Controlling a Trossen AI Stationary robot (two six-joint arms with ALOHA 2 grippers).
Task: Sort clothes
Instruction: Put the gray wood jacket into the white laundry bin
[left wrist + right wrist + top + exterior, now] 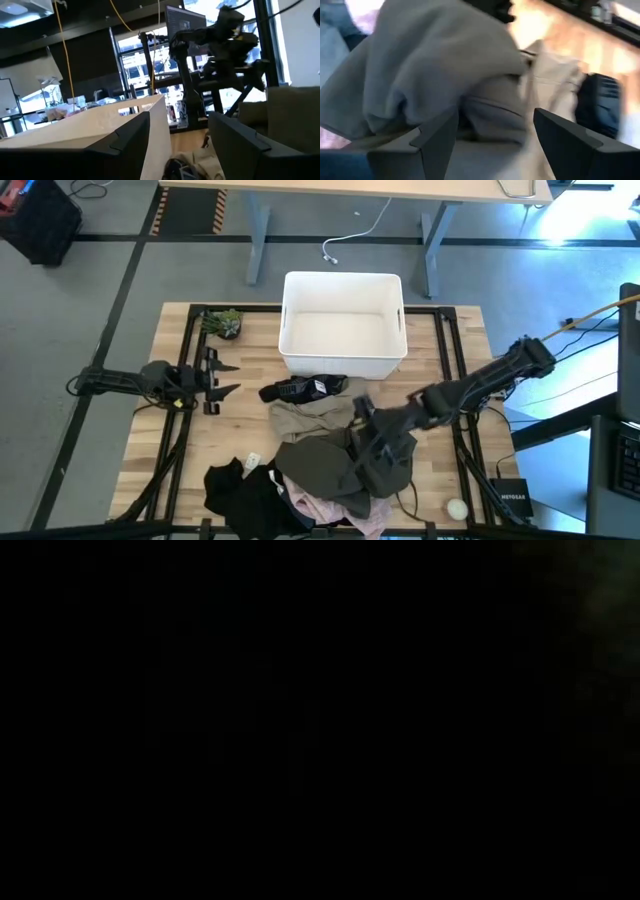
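A pile of clothes lies on the table's near half. It holds a dark olive garment (pixel 325 465), a khaki beige one (pixel 305 415), a black one (pixel 238 488), a pale pink one (pixel 345 512) and a dark navy or black one (pixel 300 389) beside the white bin (pixel 342 360). My right gripper (pixel 362 418) is open and well above the pile. In the right wrist view (pixel 495 115) its fingers stand on either side of a fold of the olive garment (pixel 435 65), with beige cloth (pixel 555 85) beyond. My left gripper (pixel 232 378) is open and empty at the table's left. The low view is dark. My right gripper comes at the pile slanting down from the table's right. Its open fingers (pixel 437 137) are well above a fold of the olive garment (pixel 490 112), which lies on the pile. The fingers do not touch the cloth.
A small green plant (pixel 222 322) stands at the table's far left. A small white round thing (pixel 457 507) and a black box (pixel 512 498) lie at the near right. Dark frame rails (pixel 190 350) run along the table's sides. Bare wood shows between my left gripper and the pile.
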